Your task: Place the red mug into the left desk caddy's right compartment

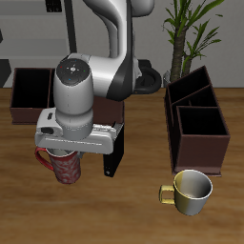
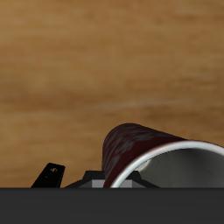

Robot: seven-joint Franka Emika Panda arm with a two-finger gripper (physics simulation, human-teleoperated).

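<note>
The red mug (image 1: 66, 168), mottled red and white, hangs just under my gripper (image 1: 72, 152), close in front of the left desk caddy (image 1: 195, 119). The wrist view shows the red mug (image 2: 140, 149) very close and tilted, its pale inside and rim right at my gripper (image 2: 103, 182), with one dark fingertip (image 2: 50, 175) beside it. The gripper looks shut on the mug's rim. The caddy is dark brown and wide. Its right compartment (image 1: 202, 126), at the other end from the large square one, is open and holds nothing.
A plain yellowish-cream mug (image 1: 191, 192) stands near the front edge, in front of the right caddy. A second brown caddy (image 1: 29, 93) sits on the right. A potted plant (image 1: 189, 33) stands behind the right caddy.
</note>
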